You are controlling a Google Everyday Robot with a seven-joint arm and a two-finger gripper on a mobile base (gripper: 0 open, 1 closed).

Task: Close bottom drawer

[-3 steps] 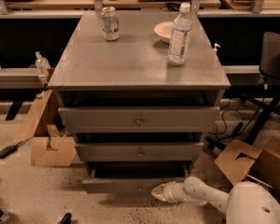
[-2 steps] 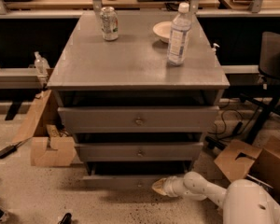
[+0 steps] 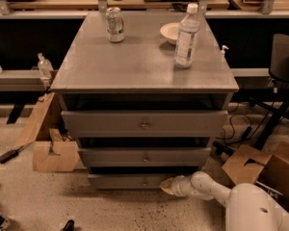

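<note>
Bottom drawer [image 3: 130, 181]: lower centre of frame, lowest of 3 grey fronts.
Gripper [image 3: 166, 186]: just right of the drawer's knob, tip against its front, jaws pressed together, holding nothing.
Cabinet top [image 3: 135, 66]: can [image 3: 115, 25], bowl [image 3: 170, 32], bottle [image 3: 187, 36].

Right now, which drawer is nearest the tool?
The bottom drawer, lowest and narrowest of the three; the tool sits low at its right end.

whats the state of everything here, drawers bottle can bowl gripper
bottom drawer: in or nearly in
middle drawer: looks shut
top drawer: looks shut
water bottle: upright, capped
can: upright
bowl: right way up
gripper: low at the bottom drawer's front, right of its knob
</note>
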